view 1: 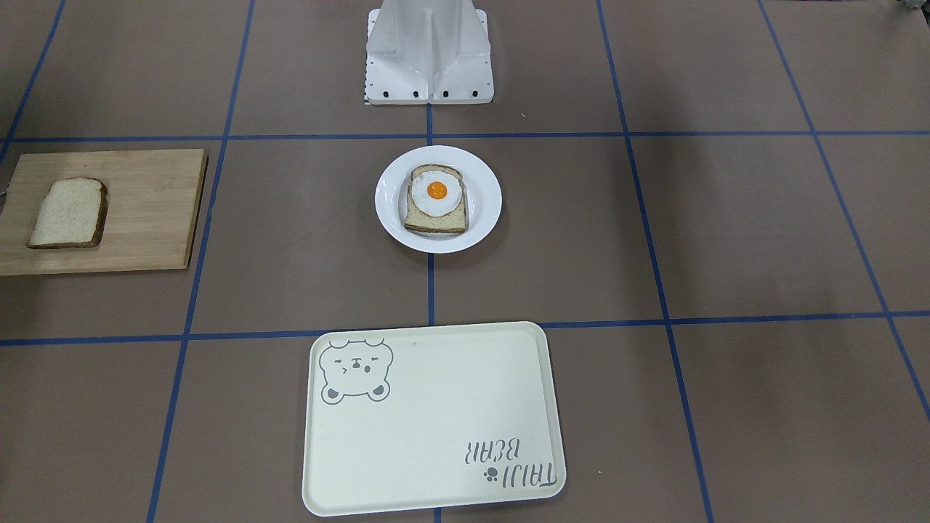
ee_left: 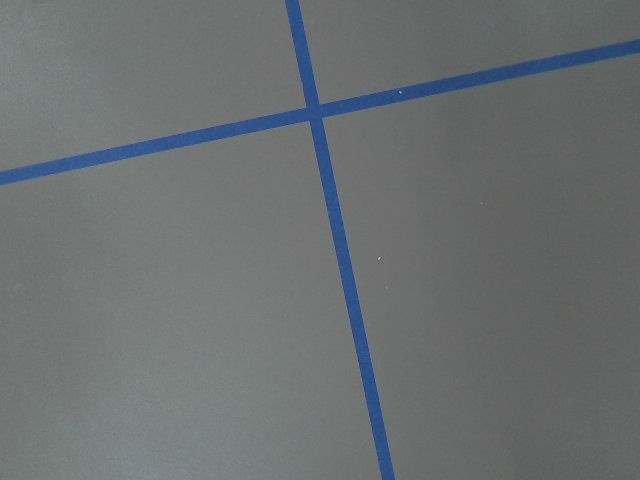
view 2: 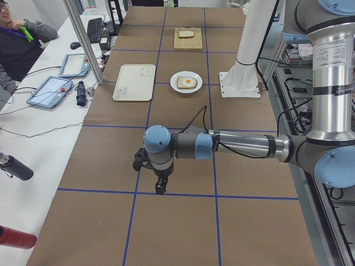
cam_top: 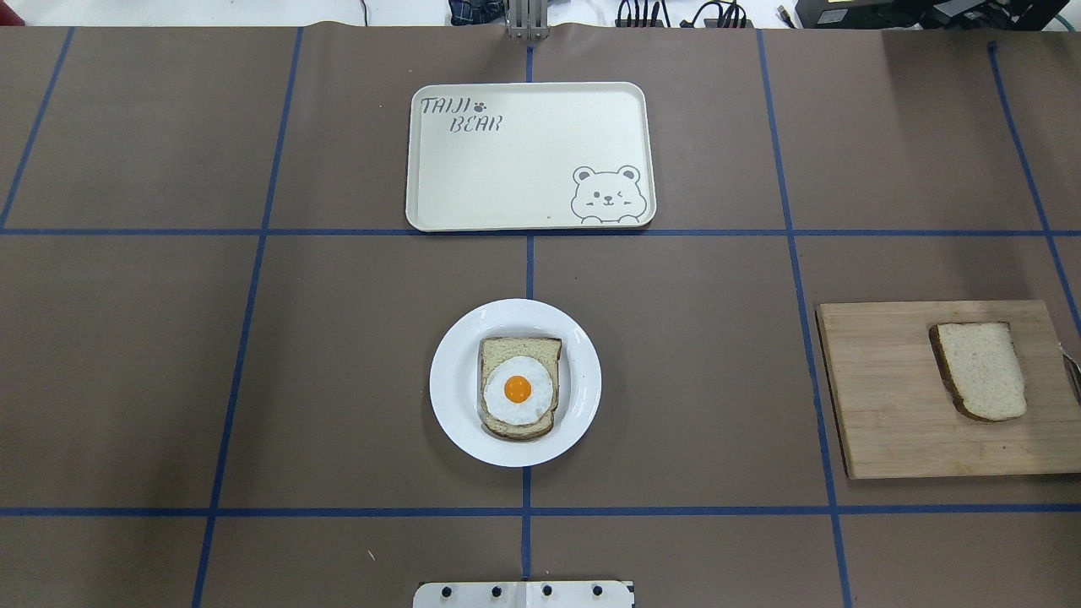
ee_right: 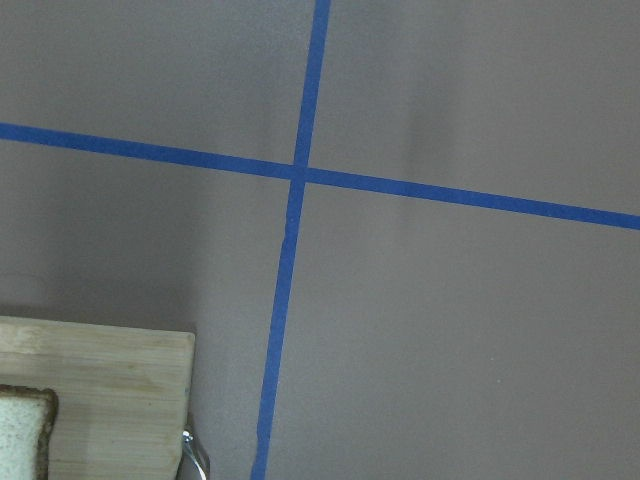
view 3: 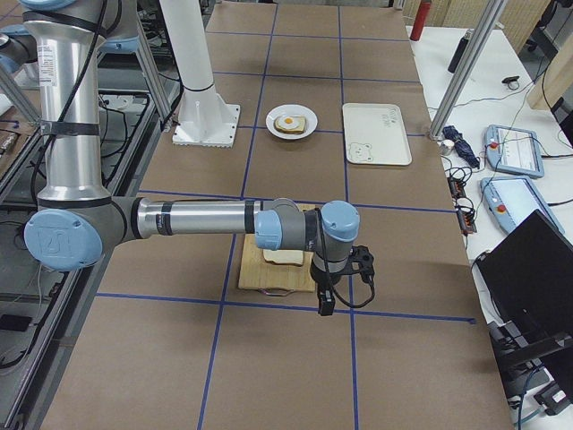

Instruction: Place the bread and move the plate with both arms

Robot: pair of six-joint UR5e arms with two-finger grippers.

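The plain bread slice (view 1: 69,213) lies on a wooden cutting board (view 1: 145,218) on the robot's right side; it also shows in the overhead view (cam_top: 980,370) and the right wrist view (ee_right: 22,435). The white plate (view 1: 483,218) sits mid-table and bears another slice with a fried egg (view 1: 436,197). My left gripper (view 2: 160,185) hangs over bare table, far from the plate. My right gripper (view 3: 324,303) hangs just beyond the board's outer edge, next to the bread (view 3: 282,257). Both show only in the side views, so I cannot tell whether they are open or shut.
A cream bear tray (cam_top: 507,169) lies beyond the plate (cam_top: 456,414), away from the robot. The white robot base (view 1: 429,51) stands behind the plate. A small silvery thing (ee_right: 193,452) lies at the board's edge. Operators and tablets are at the far table side (view 2: 50,88).
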